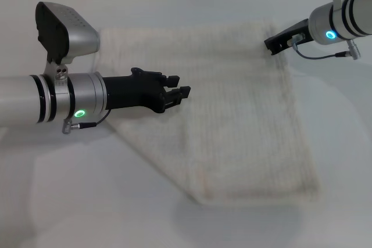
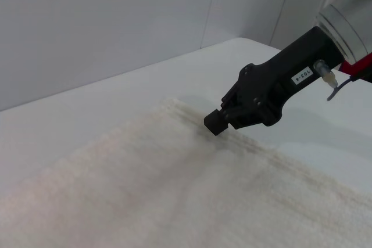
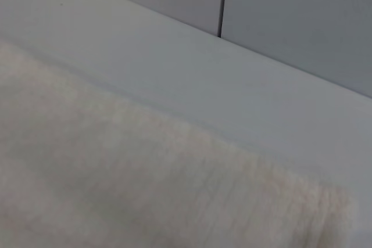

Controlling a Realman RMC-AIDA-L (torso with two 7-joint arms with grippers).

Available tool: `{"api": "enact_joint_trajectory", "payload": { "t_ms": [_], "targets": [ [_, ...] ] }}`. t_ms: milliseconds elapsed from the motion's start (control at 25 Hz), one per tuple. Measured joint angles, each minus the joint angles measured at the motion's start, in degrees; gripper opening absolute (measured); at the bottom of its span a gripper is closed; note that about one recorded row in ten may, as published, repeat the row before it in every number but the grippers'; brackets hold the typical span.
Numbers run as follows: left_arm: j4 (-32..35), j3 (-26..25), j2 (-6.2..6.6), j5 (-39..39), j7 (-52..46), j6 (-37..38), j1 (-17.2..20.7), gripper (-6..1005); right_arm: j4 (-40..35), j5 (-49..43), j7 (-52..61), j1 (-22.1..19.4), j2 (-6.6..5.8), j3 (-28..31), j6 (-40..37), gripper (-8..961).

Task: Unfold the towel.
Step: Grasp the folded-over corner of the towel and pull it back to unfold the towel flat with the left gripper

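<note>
The near hem of the towel (image 1: 256,193) lies closest to me, thick and rounded, and I read the slanted edge at the near left as the fold line. The cloth sits in the middle of the white table (image 1: 70,201), cream and ribbed, with its near left corner folded over on top, by my left arm.

My left gripper (image 1: 181,85) reaches in from the left and hangs just over the inner edge of the upper layer. Its fingers stand slightly apart with nothing between them. I judge it is placed there because that edge is what must be lifted to open the fold.

My right gripper (image 1: 272,44) comes in from the far right and sits at the far right corner of the towel. In the left wrist view its tip (image 2: 216,122) is pressed low against the hem; the fingers look pressed together, but I cannot tell whether cloth is pinched between them. I take it that corner is the other handle for spreading the towel.

The towel is not yet unfolded.
</note>
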Motion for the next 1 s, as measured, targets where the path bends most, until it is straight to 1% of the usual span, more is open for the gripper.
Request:
{"api": "enact_joint_trajectory", "payload": {
  "t_ms": [560, 1000],
  "targets": [
    [0.00, 0.00, 0.01, 0.12, -0.05, -0.28, 0.01, 431, 0.49, 0.00, -0.11, -0.44, 0.37, -0.05, 0.53, -1],
    [-0.18, 1.79, 0.00, 0.39, -0.28, -0.14, -0.41, 439, 0.49, 0.00, -0.15, -0.52, 0.38, 0.04, 0.52, -1]
  ]
}}
